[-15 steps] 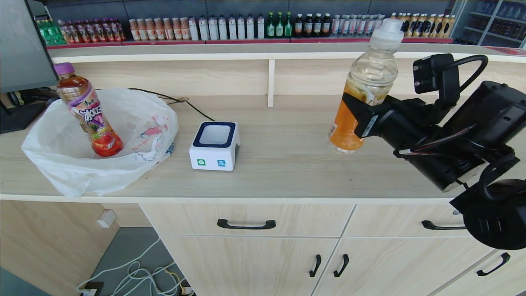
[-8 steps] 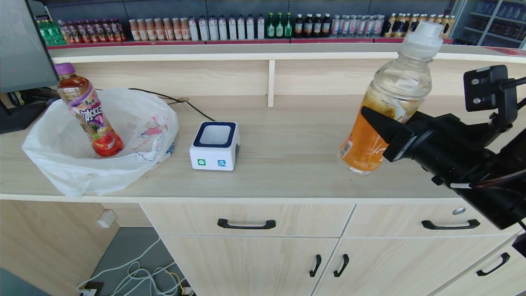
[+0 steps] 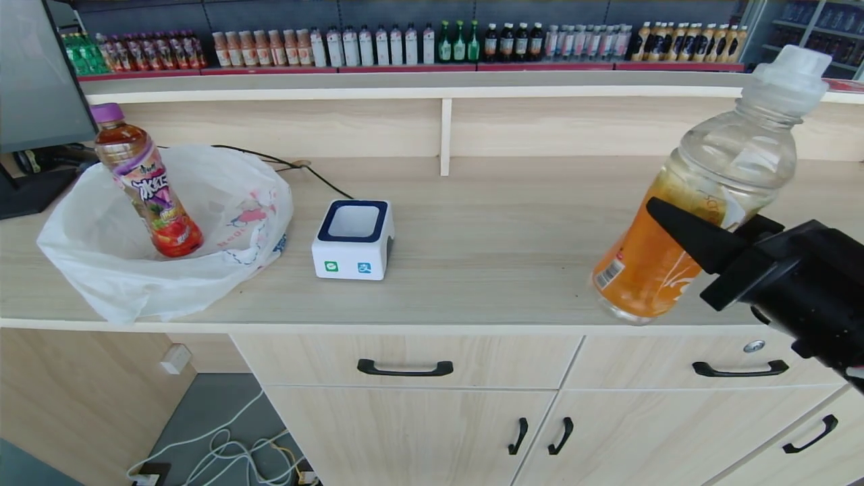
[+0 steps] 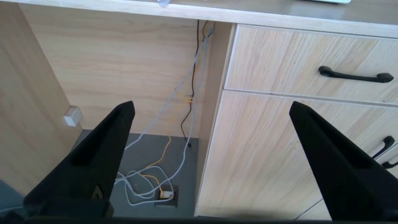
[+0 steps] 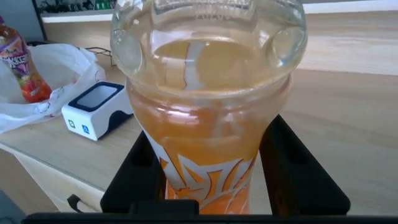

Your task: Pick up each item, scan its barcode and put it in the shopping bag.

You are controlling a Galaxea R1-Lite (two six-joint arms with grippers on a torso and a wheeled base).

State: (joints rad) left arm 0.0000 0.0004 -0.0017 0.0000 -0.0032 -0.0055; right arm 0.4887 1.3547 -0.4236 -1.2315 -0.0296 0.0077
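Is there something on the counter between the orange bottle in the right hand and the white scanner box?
Nothing visible does. Between the orange bottle and the scanner lies only bare counter.

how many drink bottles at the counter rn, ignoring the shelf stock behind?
2. Red tea bottle stands in the shopping bag on the left; orange drink bottle is held tilted in the right gripper on the right. The bag's folds could hide more.

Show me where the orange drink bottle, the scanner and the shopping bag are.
orange drink bottle (image 3: pixel 641 283), head view, on its orange lower body.
scanner (image 3: pixel 352 223), head view, on its white top window.
shopping bag (image 3: pixel 135 290), head view, on its front wall.
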